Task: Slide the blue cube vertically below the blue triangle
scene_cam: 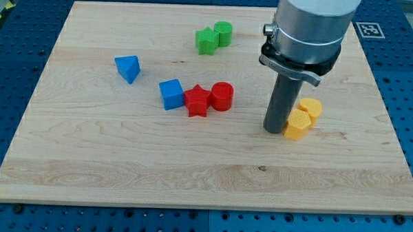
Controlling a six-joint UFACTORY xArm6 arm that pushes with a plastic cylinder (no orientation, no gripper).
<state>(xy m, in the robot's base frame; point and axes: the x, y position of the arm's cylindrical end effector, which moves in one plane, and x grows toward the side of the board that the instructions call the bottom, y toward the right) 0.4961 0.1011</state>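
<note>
The blue cube point(171, 94) lies left of centre on the wooden board point(87, 167), touching the red star point(197, 101) on its right. The blue triangle point(128, 68) lies up and to the left of the cube, apart from it. My tip point(273, 130) rests on the board right of centre, just left of the two yellow blocks, far to the right of the blue cube. The rod hangs from a grey cylinder point(309, 30) at the view's top.
A red cylinder point(221, 96) touches the red star's right side. A green star point(207, 41) and a green cylinder point(223, 33) sit together near the top. A yellow block point(298, 123) and a yellow heart point(311, 108) lie next to my tip.
</note>
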